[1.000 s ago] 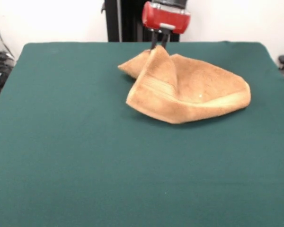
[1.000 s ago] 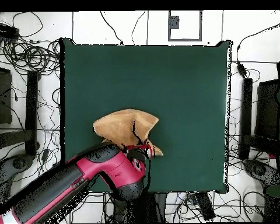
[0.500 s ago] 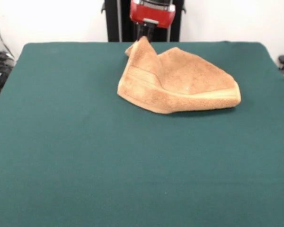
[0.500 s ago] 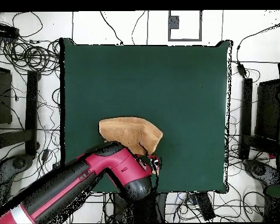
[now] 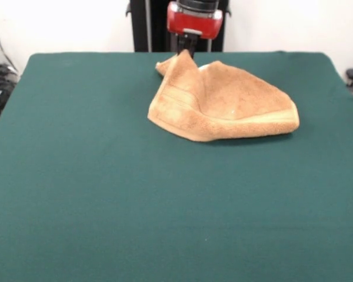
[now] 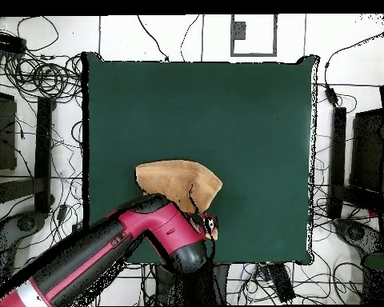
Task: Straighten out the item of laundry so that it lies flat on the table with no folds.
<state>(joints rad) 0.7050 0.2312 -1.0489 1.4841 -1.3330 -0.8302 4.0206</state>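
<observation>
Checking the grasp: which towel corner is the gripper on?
The raised peak at the towel's far edge, directly under the gripper. The other corners lie low on the table, away from it.

The tool [image 5: 187,48] now sits farther back, near the far edge of the counter [image 5: 94,176], and it pulls the towel [image 5: 223,103] back with it. The towel's lifted corner is lower now and the towel looks flatter.

Towel [image 5: 223,103] lies on the surface [image 5: 106,194] near its far edge, end effector [image 5: 187,51] at the towel's raised far corner.
</observation>
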